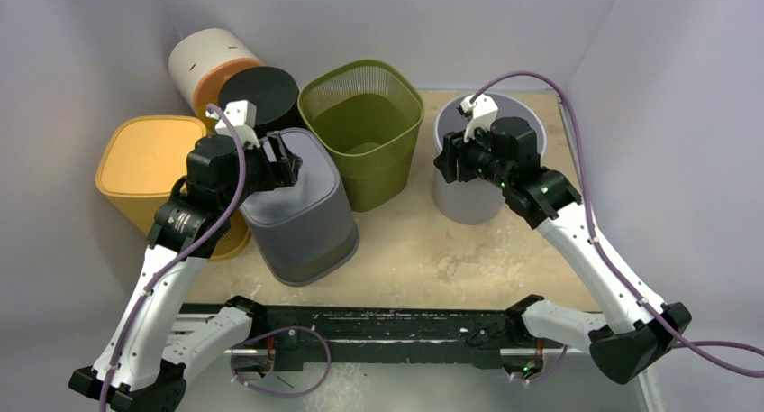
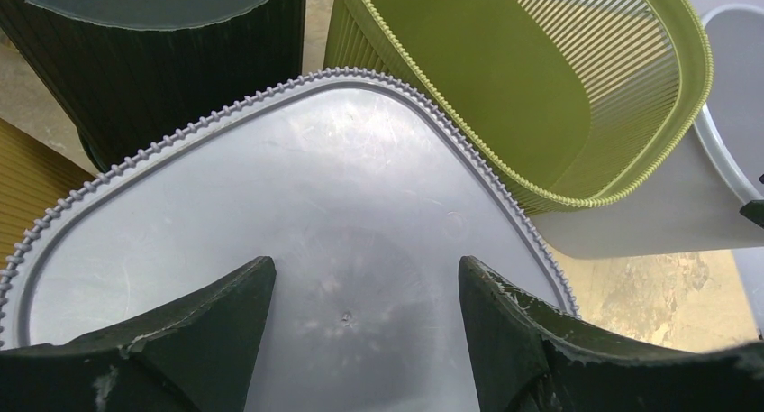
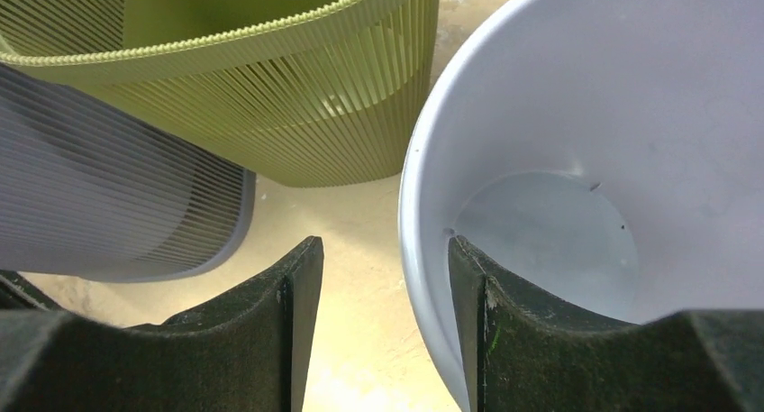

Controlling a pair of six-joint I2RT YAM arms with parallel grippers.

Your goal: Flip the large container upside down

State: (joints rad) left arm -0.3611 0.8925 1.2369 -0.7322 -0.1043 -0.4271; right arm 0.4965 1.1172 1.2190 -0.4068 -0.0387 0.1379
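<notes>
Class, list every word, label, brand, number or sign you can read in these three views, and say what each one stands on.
None: no text can be read in any view.
The grey ribbed bin, green slatted bin, pale round bin, yellow bin, black bin and white-and-orange canister all show plain surfaces, with no labels or marks.

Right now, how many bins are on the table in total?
6: white-and-orange cylinder, back left; black round bin beside it; yellow square bin, far left; grey ribbed bin, front centre-left; olive slatted basket, centre; pale grey round bin, right. Others may hide behind.
</notes>
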